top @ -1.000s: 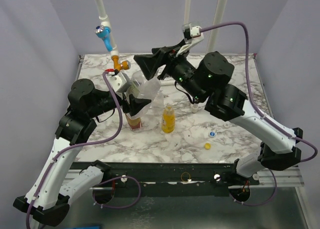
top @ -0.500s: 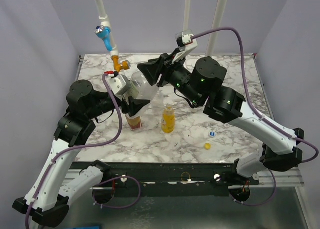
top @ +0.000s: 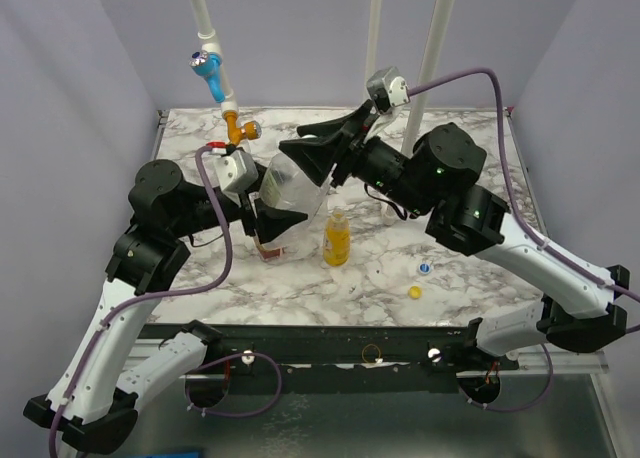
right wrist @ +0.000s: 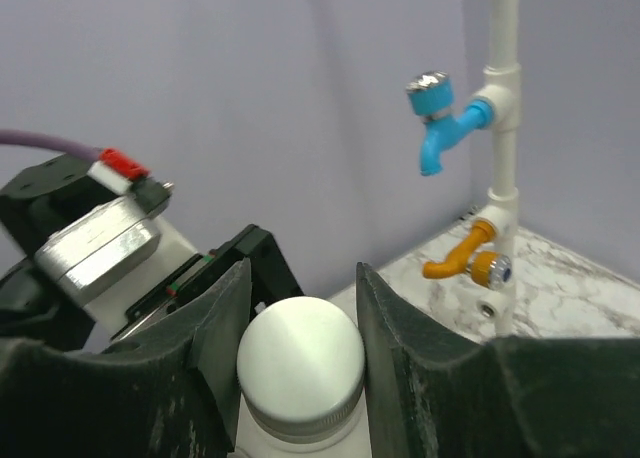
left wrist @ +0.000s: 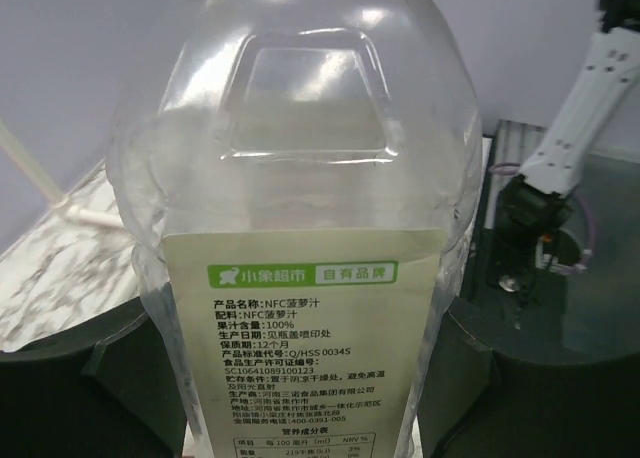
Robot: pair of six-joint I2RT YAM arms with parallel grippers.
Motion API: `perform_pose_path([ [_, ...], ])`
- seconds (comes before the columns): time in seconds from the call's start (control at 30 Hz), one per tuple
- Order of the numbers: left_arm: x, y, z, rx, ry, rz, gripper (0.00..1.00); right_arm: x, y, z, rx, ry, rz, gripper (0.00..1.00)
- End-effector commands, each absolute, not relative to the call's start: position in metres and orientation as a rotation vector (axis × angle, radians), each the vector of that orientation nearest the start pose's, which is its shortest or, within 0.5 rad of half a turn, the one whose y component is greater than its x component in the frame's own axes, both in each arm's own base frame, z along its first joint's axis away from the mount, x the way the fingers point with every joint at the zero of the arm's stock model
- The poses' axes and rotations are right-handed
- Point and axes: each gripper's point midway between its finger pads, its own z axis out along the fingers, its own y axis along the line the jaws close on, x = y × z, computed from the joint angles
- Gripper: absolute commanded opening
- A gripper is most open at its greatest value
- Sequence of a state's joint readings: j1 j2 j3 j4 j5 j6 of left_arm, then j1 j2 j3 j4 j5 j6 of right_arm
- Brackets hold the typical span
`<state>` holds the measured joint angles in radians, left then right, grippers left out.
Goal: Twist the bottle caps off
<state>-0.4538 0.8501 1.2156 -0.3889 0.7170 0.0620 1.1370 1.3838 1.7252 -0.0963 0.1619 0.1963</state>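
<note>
Lilac walls close in a marbled bench on three sides. At the bench's near edge the left arm and right arm reach in toward each other and meet over its left half. Three white pipes rise at the back, and the leftmost one carries a blue tap with an orange valve below it. Between the arms a wide clear bottle is held up off the bench, tilted with its base low on the left and its neck rising to the right. The left jaws are closed partway on its body, and the left wrist view shows the dark fingers on either side of its pale label, which is printed with small text. The right jaws are nearly closed on the bottle's white cap, with one finger pressed against each side of it and the cap's flat top facing the right wrist camera. Beneath the held bottle a brown bottle stands on the bench, mostly hidden by the left jaws. Just to its right an orange bottle stands upright. Nearer the front right, two loose caps lie on the marble well apart from the bottles: a blue-and-white cap and, just in front of it, a yellow cap.
</note>
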Motion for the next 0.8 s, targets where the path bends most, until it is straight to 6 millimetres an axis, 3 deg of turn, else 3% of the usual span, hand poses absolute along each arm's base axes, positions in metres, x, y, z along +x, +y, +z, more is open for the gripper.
perform_pose_path([
  [0.0, 0.144, -0.229, 0.433, 0.990, 1.334, -1.146, 0.04, 0.116, 0.382, 0.565, -0.869, 1.000, 1.243, 0.01],
  [0.13, 0.123, -0.232, 0.436, 1.037, 1.343, -1.282, 0.02, 0.072, 0.378, 0.557, -1.090, 0.868, 1.344, 0.01],
  [0.2, 0.118, -0.233, 0.437, 1.048, 1.348, -1.320, 0.01, 0.062, 0.375, 0.553, -1.147, 0.838, 1.369, 0.00],
  [0.27, 0.118, -0.233, 0.438, 1.047, 1.349, -1.327, 0.01, 0.063, 0.374, 0.553, -1.143, 0.842, 1.355, 0.01],
  [0.3, 0.119, -0.233, 0.438, 1.043, 1.345, -1.316, 0.01, 0.070, 0.373, 0.554, -1.108, 0.864, 1.329, 0.01],
  [0.33, 0.123, -0.233, 0.438, 1.030, 1.347, -1.298, 0.01, 0.080, 0.374, 0.555, -1.062, 0.896, 1.298, 0.11],
  [0.37, 0.127, -0.233, 0.437, 1.019, 1.346, -1.270, 0.00, 0.096, 0.374, 0.558, -0.986, 0.944, 1.247, 0.36],
  [0.4, 0.131, -0.232, 0.437, 1.012, 1.340, -1.240, 0.00, 0.110, 0.372, 0.561, -0.918, 0.985, 1.203, 0.54],
  [0.47, 0.143, -0.230, 0.433, 0.984, 1.342, -1.168, 0.00, 0.136, 0.367, 0.564, -0.791, 1.046, 1.116, 0.79],
  [0.6, 0.171, -0.223, 0.425, 0.926, 1.351, -1.004, 0.00, 0.161, 0.358, 0.569, -0.658, 1.109, 1.030, 0.98],
  [0.77, 0.198, -0.214, 0.412, 0.898, 1.359, -0.827, 0.00, 0.192, 0.362, 0.563, -0.554, 1.274, 0.936, 1.00],
])
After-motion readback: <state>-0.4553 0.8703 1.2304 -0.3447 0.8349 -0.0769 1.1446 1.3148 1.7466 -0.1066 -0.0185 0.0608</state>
